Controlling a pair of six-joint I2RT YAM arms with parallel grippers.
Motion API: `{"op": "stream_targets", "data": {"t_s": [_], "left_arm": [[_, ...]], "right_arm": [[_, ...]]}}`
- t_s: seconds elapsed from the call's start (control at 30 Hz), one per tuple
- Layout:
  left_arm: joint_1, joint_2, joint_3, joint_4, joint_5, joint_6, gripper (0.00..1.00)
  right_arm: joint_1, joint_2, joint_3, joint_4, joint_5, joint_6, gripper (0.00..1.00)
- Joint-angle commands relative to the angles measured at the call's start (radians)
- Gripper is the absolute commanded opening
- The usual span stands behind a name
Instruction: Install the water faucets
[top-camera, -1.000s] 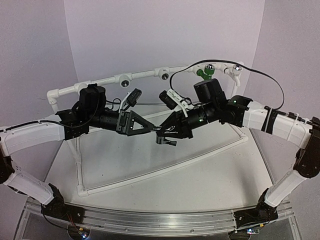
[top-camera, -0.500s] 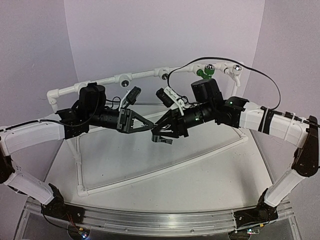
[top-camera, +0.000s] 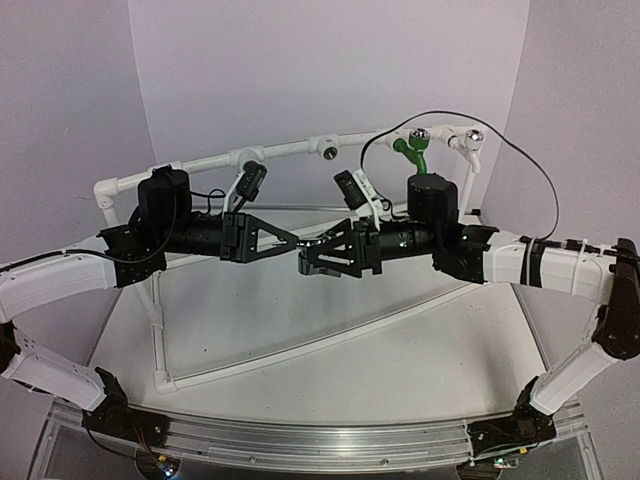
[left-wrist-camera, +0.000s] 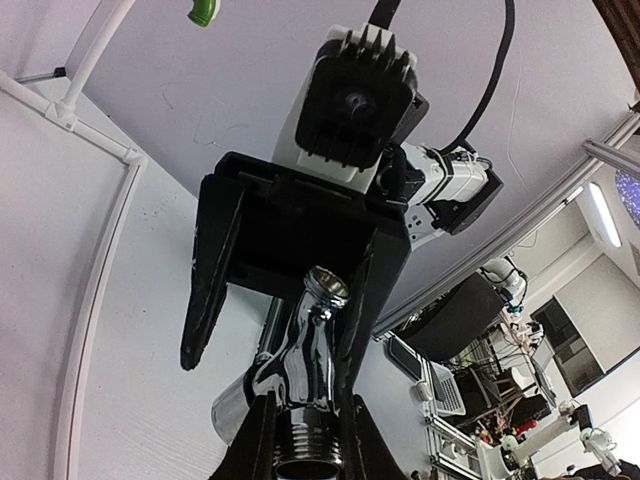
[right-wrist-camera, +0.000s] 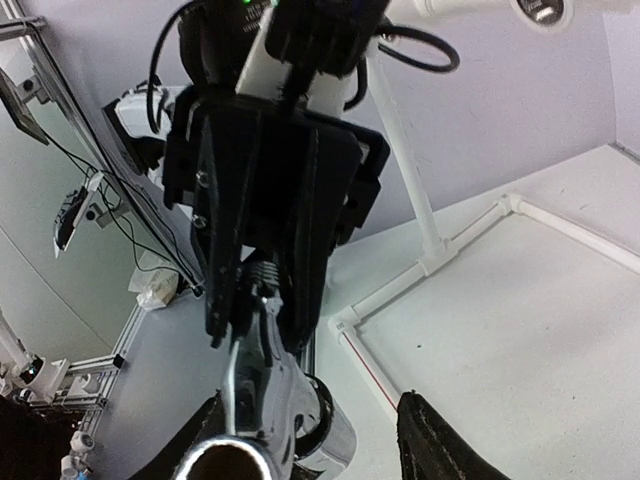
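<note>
Partly hidden silver faucet (left-wrist-camera: 305, 350), clenched in left gripper (top-camera: 296, 242) — right gripper (top-camera: 312, 260) released, splayed wide around spout

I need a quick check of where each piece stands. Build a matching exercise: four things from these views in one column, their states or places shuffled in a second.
1 shiny silver metal faucet
2 green bent-spout faucet
3 left gripper
4 right gripper

a open
b on the white pipe frame
c shut on the silver faucet
d held in mid-air between the grippers

Pairs: 1-d, 2-b, 3-c, 4-a
</note>
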Motion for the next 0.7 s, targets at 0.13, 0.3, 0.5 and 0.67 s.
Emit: {"op": "stream_targets", "data": {"t_s": [0.13, 0.3, 0.5, 0.67], "left_arm": [[-0.002, -0.025, -0.005, 0.109, 0.031, -0.033, 0.0], [-0.002, -0.03, -0.006, 0.117, 0.032, -0.034, 0.0], [-0.002, -0.036, -0.013, 0.125, 0.03, -0.038, 0.0], [-0.002, -0.036, -0.016, 0.13, 0.032, -0.041, 0.0]], "right_arm": [[-0.004, -0.019, 0.021, 0.187, -0.046, 0.083, 0.41], [-0.004, 0.019, 0.047, 0.194, -0.085, 0.095, 0.38], [-0.003, 0.057, 0.073, 0.198, -0.11, 0.103, 0.36], [-0.003, 0.068, 0.089, 0.21, -0.113, 0.104, 0.26]]}}
